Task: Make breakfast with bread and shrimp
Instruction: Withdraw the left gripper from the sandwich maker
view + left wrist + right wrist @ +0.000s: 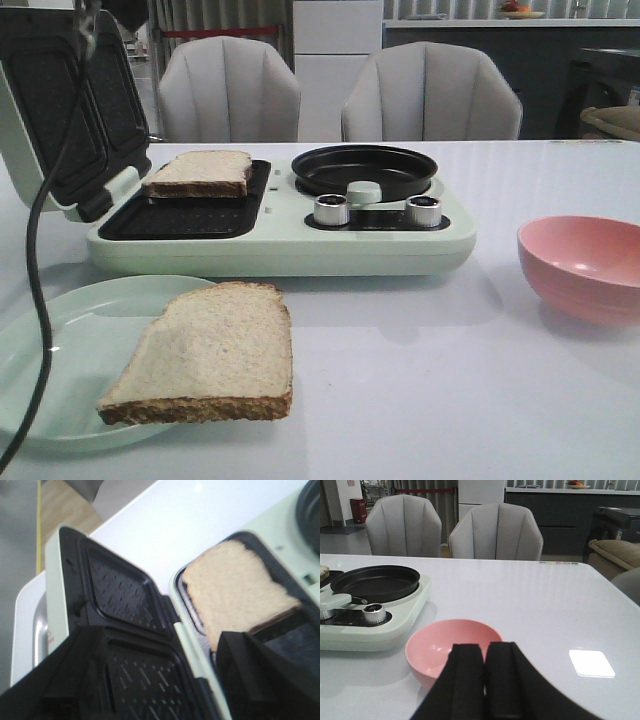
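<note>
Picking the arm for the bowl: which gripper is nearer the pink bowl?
Right. The right gripper hovers at the pink bowl; the left gripper is over the sandwich maker.

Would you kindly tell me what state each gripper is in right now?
Left gripper: open, holding nothing, above the sandwich maker.
Right gripper: closed, most likely on something thin, near the pink bowl.

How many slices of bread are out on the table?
2: one slice lies in the open sandwich maker, the other slice on the pale green plate in front. None seems hidden.
</note>
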Controlling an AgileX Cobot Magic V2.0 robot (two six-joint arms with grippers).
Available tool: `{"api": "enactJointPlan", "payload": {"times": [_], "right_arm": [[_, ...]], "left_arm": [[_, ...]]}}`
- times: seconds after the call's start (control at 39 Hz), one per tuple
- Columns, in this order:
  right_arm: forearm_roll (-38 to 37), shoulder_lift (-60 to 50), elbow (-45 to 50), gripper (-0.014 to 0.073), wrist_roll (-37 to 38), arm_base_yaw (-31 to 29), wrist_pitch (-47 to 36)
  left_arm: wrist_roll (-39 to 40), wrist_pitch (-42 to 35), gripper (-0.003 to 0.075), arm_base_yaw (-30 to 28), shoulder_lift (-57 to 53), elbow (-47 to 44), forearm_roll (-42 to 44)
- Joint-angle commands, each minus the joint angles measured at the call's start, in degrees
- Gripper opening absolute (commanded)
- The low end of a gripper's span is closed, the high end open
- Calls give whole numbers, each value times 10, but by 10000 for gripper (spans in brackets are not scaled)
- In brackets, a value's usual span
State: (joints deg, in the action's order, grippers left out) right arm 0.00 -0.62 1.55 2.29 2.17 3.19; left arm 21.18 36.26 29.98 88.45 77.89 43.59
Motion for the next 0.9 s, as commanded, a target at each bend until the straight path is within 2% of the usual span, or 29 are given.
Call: {"api": "enactJointPlan", "payload": {"times": [0.0, 0.08, 0.38, 0.62, 0.87], "right_arm": [[-9, -12, -10, 153, -4, -2, -42], [-9, -12, -10, 153, -4, -2, -42], [-9, -12, -10, 153, -4, -2, -42], [-9, -12, -10, 153, -4, -2, -42], [-9, -12, -10, 153, -4, -2, -42]], "left_arm": [[6, -13, 511, 15, -60, 12, -25], [-4, -19, 511, 15, -87, -5, -58], [-175, -28, 511, 13, -193, -91, -272], [-175, -53, 511, -51, -297, -213, -344], [-167, -97, 511, -55, -445, -327, -360]]}}
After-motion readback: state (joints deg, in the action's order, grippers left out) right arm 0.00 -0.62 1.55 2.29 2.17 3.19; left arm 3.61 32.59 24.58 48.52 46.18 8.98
